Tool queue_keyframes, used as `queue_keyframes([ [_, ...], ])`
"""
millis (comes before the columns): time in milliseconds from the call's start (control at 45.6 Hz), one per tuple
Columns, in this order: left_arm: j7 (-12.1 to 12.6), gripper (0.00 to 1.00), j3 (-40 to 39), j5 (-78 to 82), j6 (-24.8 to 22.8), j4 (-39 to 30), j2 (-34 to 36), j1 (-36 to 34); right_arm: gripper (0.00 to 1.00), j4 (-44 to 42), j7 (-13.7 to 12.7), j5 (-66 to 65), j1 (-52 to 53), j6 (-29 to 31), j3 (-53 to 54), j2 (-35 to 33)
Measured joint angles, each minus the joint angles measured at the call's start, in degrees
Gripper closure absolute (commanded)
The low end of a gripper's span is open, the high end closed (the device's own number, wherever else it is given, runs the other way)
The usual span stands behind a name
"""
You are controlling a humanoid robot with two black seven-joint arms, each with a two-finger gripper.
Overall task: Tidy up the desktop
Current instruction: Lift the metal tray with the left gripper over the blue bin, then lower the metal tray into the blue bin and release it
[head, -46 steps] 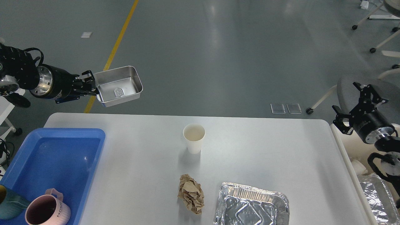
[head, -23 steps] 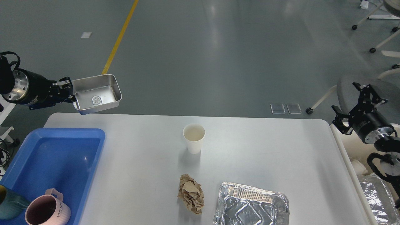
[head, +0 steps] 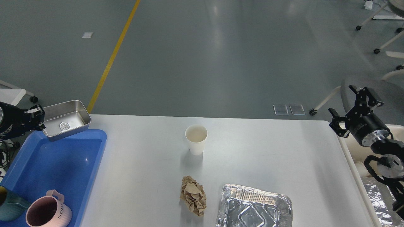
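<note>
The white desktop (head: 268, 157) fills the lower part of the head view. At its far left my left gripper (head: 40, 119) is shut on the rim of a shiny steel box (head: 67, 119), held above the far edge of the blue tray (head: 94, 138). On the desktop stand a white paper cup (head: 196, 138), a crumpled brown paper ball (head: 193, 195) and an empty foil tray (head: 254, 207). My right gripper (head: 347, 108) hangs open beyond the right edge, holding nothing.
A pink mug (head: 47, 212) and a teal mug (head: 9, 206) sit in the blue tray's near corner. A cream bin (head: 348, 154) with crumpled foil (head: 378, 201) stands right of the table. Chair legs and castors stand at the far right.
My left gripper has carried the steel box down and to the left, from above the floor to over the blue tray's far edge. My right gripper has shifted slightly left.
</note>
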Motion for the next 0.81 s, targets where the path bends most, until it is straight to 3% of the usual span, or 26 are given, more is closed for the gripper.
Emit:
queue_keyframes([
  [351, -1.83, 1.00, 0.30, 2.06, 5.48, 4.36, -1.02, 4.96, 0.00, -0.08, 0.00, 0.00, 0.08, -0.07, -0.31, 1.78],
  [548, -5.93, 1.00, 0.71, 2.28, 8.40, 9.04, -2.37, 7.74, 0.00, -0.12, 0.00, -0.08, 0.07, -0.15, -0.43, 2.44],
  [811, -7.52, 1.00, 0.76, 2.34, 10.58, 12.18, -5.43, 9.24, 0.00, -0.12, 0.00, -0.20, 0.05, -0.16, -0.44, 2.75],
])
